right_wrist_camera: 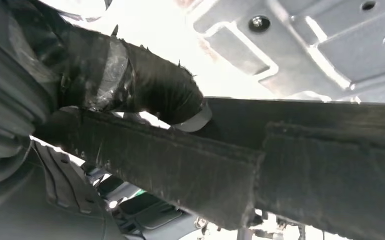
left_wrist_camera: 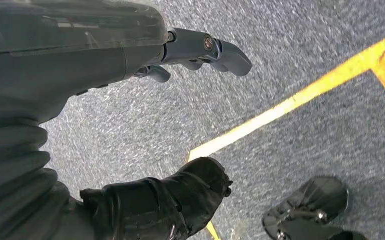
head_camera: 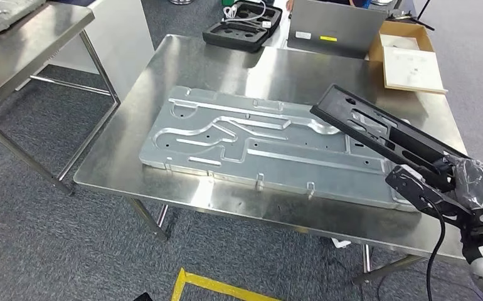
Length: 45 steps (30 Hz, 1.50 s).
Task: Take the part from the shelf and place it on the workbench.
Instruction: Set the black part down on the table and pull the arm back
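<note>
I find the part (head_camera: 377, 128) — a long, flat black frame with cut-outs — held in the air over the right half of the workbench (head_camera: 182, 69), not yet set down. Its long axis runs on a diagonal: the near end sits in my right hand (head_camera: 461, 182) at the bench's near right corner, and the far end reaches forward and to the left, overhanging the large machined aluminium plate (head_camera: 226, 138) that lies on the bench. The right hand grips that near end; in the right wrist view a thumb (right_wrist_camera: 145, 85) presses across the black bar (right_wrist_camera: 305, 150), fingers closed beneath. The left hand (left_wrist_camera: 195, 50) hangs over the carpet, fingers loosely apart, holding nothing. My judgement: the release turns on lowering along that diagonal, so the right arm alone governs the placement.
</note>
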### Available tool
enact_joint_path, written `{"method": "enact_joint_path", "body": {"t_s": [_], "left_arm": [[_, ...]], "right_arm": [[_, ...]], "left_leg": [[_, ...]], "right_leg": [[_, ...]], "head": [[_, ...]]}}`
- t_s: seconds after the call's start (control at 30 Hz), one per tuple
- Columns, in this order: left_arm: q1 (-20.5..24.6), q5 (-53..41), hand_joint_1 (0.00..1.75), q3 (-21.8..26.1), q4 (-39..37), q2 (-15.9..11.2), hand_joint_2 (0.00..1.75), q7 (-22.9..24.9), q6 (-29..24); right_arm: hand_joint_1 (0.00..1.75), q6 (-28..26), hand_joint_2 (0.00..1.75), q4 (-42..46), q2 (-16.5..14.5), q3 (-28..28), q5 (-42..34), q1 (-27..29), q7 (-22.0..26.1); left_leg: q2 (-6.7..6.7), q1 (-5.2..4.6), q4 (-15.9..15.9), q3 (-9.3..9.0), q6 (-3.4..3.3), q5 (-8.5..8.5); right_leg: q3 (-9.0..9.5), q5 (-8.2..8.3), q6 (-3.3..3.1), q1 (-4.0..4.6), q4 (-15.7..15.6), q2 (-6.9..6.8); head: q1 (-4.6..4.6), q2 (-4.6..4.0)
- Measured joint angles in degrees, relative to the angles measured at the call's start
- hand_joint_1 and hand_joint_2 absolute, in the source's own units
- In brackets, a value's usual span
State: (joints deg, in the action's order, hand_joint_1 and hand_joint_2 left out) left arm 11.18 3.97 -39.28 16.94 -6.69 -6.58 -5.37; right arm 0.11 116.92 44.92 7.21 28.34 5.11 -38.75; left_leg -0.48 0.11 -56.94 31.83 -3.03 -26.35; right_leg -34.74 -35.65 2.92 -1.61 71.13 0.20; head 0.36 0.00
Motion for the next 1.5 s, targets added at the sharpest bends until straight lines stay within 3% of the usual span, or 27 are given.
{"method": "enact_joint_path", "body": {"t_s": [0.03,0.07,0.1,0.17,0.23,0.33,0.4,0.5,0.53,0.57,0.6,0.67,0.73,0.8,0.83,0.9,0.97,1.03,1.07,1.1,1.17,1.2,1.23,1.37,1.43,1.5], "left_arm": [[0.0,0.0,0.00,0.0,0.0,0.0,1.75,0.3,-0.3],[0.0,0.0,0.00,0.0,0.0,0.0,1.75,0.6,-0.9],[0.0,0.0,0.00,0.0,0.0,0.1,1.75,1.0,-1.4],[0.1,-0.1,0.00,0.0,0.0,0.2,1.75,1.5,-2.3],[0.2,-0.2,0.00,0.0,0.0,0.3,1.75,1.8,-2.4],[0.4,-0.2,0.00,0.0,0.0,0.3,1.75,2.0,-2.0],[0.6,-0.2,0.00,0.0,0.0,0.3,1.75,2.0,-1.9],[0.9,-0.2,0.00,0.0,0.0,0.3,1.75,2.2,-2.0],[0.8,-0.2,0.00,0.0,0.0,0.3,1.75,2.3,-2.0],[0.7,-0.2,0.00,0.0,0.0,0.3,1.75,2.4,-2.0],[0.6,-0.2,0.00,0.0,0.0,0.3,1.75,2.4,-1.9],[0.5,-0.1,0.00,0.0,0.0,0.2,1.75,2.5,-1.9],[0.6,0.1,0.00,0.0,0.0,0.1,1.75,2.4,-1.9],[0.7,0.2,0.00,0.1,0.0,0.1,1.75,2.2,-1.8],[0.7,0.4,0.00,0.1,0.0,0.1,1.75,2.1,-1.6],[0.6,0.9,0.00,0.1,0.0,0.1,0.87,1.7,-0.7],[0.7,1.6,0.00,0.2,0.0,0.1,0.00,1.1,0.4],[0.6,2.3,0.00,0.3,0.0,0.1,0.00,0.7,1.2],[0.5,2.5,0.00,0.4,0.0,0.1,0.00,0.4,1.7],[0.5,2.8,0.00,0.5,0.0,0.1,0.00,0.2,2.3],[0.3,3.3,0.00,0.9,0.0,0.1,0.00,-0.1,3.3],[0.3,3.6,0.00,1.1,0.0,0.1,0.00,-0.2,3.6],[0.3,3.7,0.00,1.3,0.0,0.0,0.00,-0.3,3.8],[0.2,3.7,0.00,1.6,0.0,0.0,0.00,-0.9,2.8],[0.2,3.7,0.00,1.6,0.0,-0.1,0.00,-0.9,1.4],[0.3,3.8,0.00,1.7,0.0,-0.1,0.00,-0.9,0.2]], "right_arm": [[1.75,0.3,1.75,-0.1,0.0,-0.4,0.5,0.0,0.0],[1.75,0.7,1.75,-0.3,0.0,-0.8,1.1,-0.1,0.0],[1.75,1.0,1.75,-0.4,0.0,-1.2,1.6,-0.2,0.0],[1.75,1.4,1.75,-0.5,0.0,-2.0,2.5,-0.4,0.0],[1.75,2.1,1.75,-0.6,-0.1,-2.7,3.1,-0.7,0.0],[1.75,3.5,1.75,-0.6,0.0,-3.6,4.2,-1.0,0.1],[1.75,4.2,1.75,-0.6,0.1,-4.0,5.0,-1.3,0.2],[1.75,5.2,1.75,-0.6,0.1,-4.6,6.1,-1.5,0.3],[1.75,5.5,1.75,-0.7,0.1,-4.9,6.5,-1.5,0.3],[1.75,5.8,1.75,-0.7,0.1,-5.3,6.7,-1.5,0.3],[1.75,6.1,1.75,-0.8,0.1,-5.6,6.8,-1.5,0.3],[1.75,6.6,1.75,-1.0,0.1,-6.0,6.4,-1.5,0.4],[0.87,7.3,0.87,-1.2,0.1,-6.5,5.8,-1.7,0.5],[0.00,8.3,0.00,-1.5,0.1,-7.3,5.3,-1.9,0.4],[0.00,8.7,0.00,-1.7,0.2,-7.7,5.1,-1.9,0.3],[0.00,9.6,0.00,-2.0,0.5,-8.6,4.6,-2.1,0.1],[0.00,10.3,0.00,-2.4,0.8,-9.4,4.2,-2.5,-0.1],[0.00,10.7,0.00,-2.9,0.8,-10.4,3.7,-2.8,-0.2],[0.00,10.8,0.00,-3.3,0.8,-11.0,3.6,-2.8,-0.2],[0.00,10.9,0.00,-3.6,0.9,-11.6,3.5,-2.9,-0.2],[0.00,11.0,0.00,-4.2,0.9,-12.5,3.4,-3.3,-0.2],[0.00,11.1,0.00,-4.5,0.9,-12.9,3.3,-3.6,-0.2],[0.00,11.1,0.00,-4.8,0.9,-13.2,3.3,-3.8,-0.2],[0.00,11.0,0.00,-5.5,1.0,-14.4,2.9,-4.1,-0.2],[0.00,10.7,0.00,-5.6,1.2,-14.7,2.7,-4.1,-0.2],[0.00,10.5,0.00,-5.7,1.4,-14.9,2.6,-4.0,-0.3]], "left_leg": [[-0.07,-0.01,0.0,-0.61,-0.04,-0.52],[-0.17,0.00,0.0,-1.31,-0.04,-1.08],[-0.26,0.01,0.0,-2.09,0.03,-1.67],[-0.44,0.00,-0.3,-3.61,0.47,-3.00],[-0.63,-0.13,-0.6,-4.18,1.25,-4.21],[-0.62,-0.23,-1.2,-4.52,2.25,-5.10],[-0.41,-0.16,-3.9,-3.34,2.75,-6.45],[-0.17,-0.06,-13.9,2.97,3.32,-10.30],[-0.14,-0.06,-16.2,4.92,3.34,-10.68],[-0.12,-0.08,-16.6,6.07,3.24,-9.96],[-0.11,-0.13,-15.0,6.21,2.99,-8.06],[-0.06,-0.45,-8.0,4.50,1.97,-2.73],[-0.01,-0.89,-2.9,3.05,1.07,-0.76],[-0.04,-1.10,-1.9,2.77,0.69,-0.71],[-0.03,-0.92,-1.4,2.40,0.52,0.07],[0.09,-0.55,-0.3,1.68,0.18,0.96],[0.19,-0.39,0.3,1.31,0.00,1.29],[0.19,-0.40,0.2,1.40,-0.05,1.21],[0.18,-0.36,0.0,1.46,0.01,1.09],[0.15,-0.28,-0.3,1.51,0.12,0.92],[0.06,-0.09,-1.1,1.64,0.62,0.34],[0.01,-0.13,-1.6,1.80,0.97,0.00],[-0.03,-0.20,-2.0,1.98,1.31,-0.24],[-0.10,-0.33,-2.8,2.50,2.30,-0.53],[0.03,-0.19,-6.2,3.90,2.85,-3.21],[0.14,-0.08,-13.1,6.63,3.25,-7.33]], "right_leg": [[-2.05,-0.86,0.08,-0.01,1.6,0.00],[-3.20,-0.51,0.15,-0.04,1.2,-0.01],[-3.52,1.29,0.18,-0.10,-0.9,-0.02],[-2.77,7.52,0.02,-0.11,-7.7,-0.09],[-2.06,10.96,-0.66,0.20,-11.2,-0.22],[-1.55,11.41,-2.03,0.32,-11.3,-0.21],[-1.12,11.27,-2.64,0.13,-11.6,-0.26],[-0.84,10.93,-3.22,0.29,-11.7,-0.30],[-0.72,10.77,-3.35,0.38,-11.7,-0.28],[-0.53,10.58,-3.44,0.48,-11.7,-0.24],[-0.27,10.39,-3.47,0.59,-11.7,-0.19],[0.31,10.04,-3.43,0.79,-11.7,-0.14],[0.43,9.86,-3.10,0.90,-11.8,-0.12],[0.40,9.82,-2.47,0.91,-11.9,-0.10],[0.47,9.72,-2.13,0.88,-11.9,-0.10],[0.05,8.60,-1.58,0.85,-10.6,-0.09],[-2.39,5.55,-1.17,0.70,-5.4,-0.10],[-5.45,3.12,-0.78,0.48,0.9,-0.12],[-6.02,3.32,-0.57,0.34,1.9,-0.12],[-5.54,4.56,-0.38,0.19,0.7,-0.14],[-2.36,7.88,0.00,-0.18,-5.8,-0.16],[-0.96,8.81,-0.12,-0.18,-8.6,-0.07],[-0.10,9.15,-0.40,-0.16,-10.4,0.00],[-0.15,9.43,-2.06,0.07,-10.7,0.09],[-0.30,9.77,-2.67,-0.02,-10.9,-0.09],[-0.62,10.02,-3.06,0.12,-10.9,-0.28]], "head": [[0.05,0.00],[0.07,0.00],[0.07,0.00],[0.03,0.00],[0.00,0.00],[0.04,0.00],[-0.07,0.00],[-0.19,0.00],[-0.19,0.00],[-0.20,0.00],[-0.20,0.00],[-0.15,0.00],[-0.14,0.00],[-0.16,0.00],[-0.13,0.00],[0.02,0.00],[0.19,0.00],[0.21,0.00],[0.21,0.00],[0.22,0.00],[0.23,0.00],[0.23,0.00],[0.21,0.00],[0.11,0.00],[0.02,0.00],[-0.07,0.00]]}}
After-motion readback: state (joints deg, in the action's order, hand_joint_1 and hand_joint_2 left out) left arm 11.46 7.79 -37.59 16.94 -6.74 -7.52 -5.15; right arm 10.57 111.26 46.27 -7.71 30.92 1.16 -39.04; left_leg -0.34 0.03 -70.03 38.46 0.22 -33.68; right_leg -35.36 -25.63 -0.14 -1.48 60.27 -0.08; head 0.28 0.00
